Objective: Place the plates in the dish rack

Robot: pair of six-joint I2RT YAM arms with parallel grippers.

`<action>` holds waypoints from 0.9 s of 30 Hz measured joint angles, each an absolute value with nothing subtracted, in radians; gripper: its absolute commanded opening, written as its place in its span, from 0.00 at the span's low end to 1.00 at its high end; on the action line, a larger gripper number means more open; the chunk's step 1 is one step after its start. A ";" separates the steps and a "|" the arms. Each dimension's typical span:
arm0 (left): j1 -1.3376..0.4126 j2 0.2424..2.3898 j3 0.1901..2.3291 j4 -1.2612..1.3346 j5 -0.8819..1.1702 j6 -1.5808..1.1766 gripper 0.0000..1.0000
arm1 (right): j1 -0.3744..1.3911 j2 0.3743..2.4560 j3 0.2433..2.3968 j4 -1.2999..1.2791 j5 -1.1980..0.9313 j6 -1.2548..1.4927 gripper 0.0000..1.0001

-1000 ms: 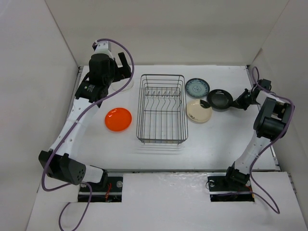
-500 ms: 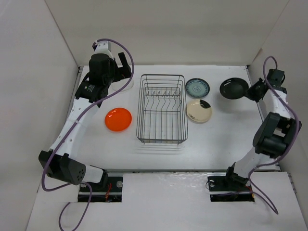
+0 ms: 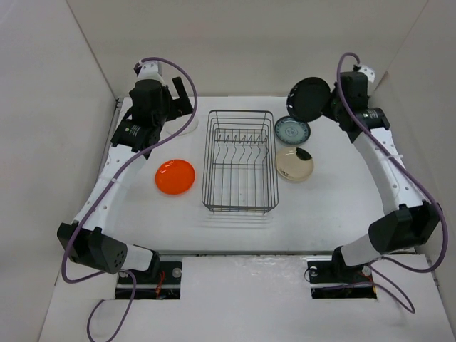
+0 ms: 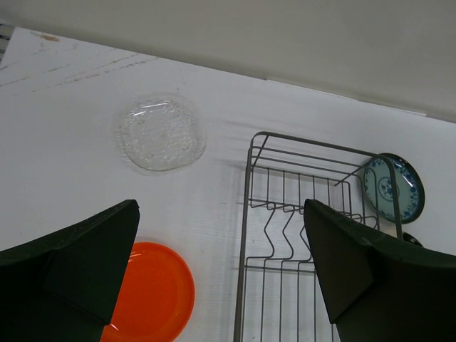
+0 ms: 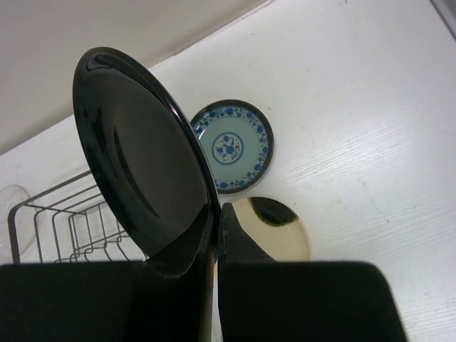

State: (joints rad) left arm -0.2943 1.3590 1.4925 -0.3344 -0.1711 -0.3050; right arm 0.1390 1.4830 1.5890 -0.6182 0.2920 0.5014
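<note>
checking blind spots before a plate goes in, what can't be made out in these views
Top external: clear plate is faint and partly under the left gripper.
Left wrist: orange plate has one side covered by a finger.
Right wrist: dish rack is largely hidden behind the black plate.
Right wrist: beige plate has its near side covered by the right gripper.

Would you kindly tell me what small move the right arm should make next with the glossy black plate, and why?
Probably swing the glossy black round plate leftward over the dark wire dish rack. The right gripper is shut on its rim and holds it raised, tilted, right of the rack, and the rack holds no plate yet.
</note>
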 measured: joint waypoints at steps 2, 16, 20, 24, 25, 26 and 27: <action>-0.294 1.359 1.493 -0.339 -0.194 -0.308 1.00 | 0.211 1.502 1.636 -0.655 0.381 0.498 0.00; -0.294 1.361 1.494 -0.389 -0.323 -0.353 1.00 | 0.543 1.671 1.772 -0.924 0.753 0.535 0.00; -0.294 1.361 1.495 -0.390 -0.317 -0.358 1.00 | 0.568 1.673 1.772 -0.964 0.791 0.572 0.00; -0.294 1.361 1.495 -0.389 -0.299 -0.364 1.00 | 0.603 1.693 1.786 -1.022 0.832 0.620 0.00; -0.294 1.361 1.495 -0.389 -0.294 -0.366 1.00 | 0.613 1.703 1.791 -1.032 0.839 0.630 0.00; -0.294 1.361 1.495 -0.389 -0.291 -0.368 1.00 | 0.623 1.712 1.793 -1.038 0.844 0.641 0.00; -0.294 1.361 1.495 -0.389 -0.289 -0.369 1.00 | 0.632 1.722 1.794 -1.045 0.849 0.651 0.00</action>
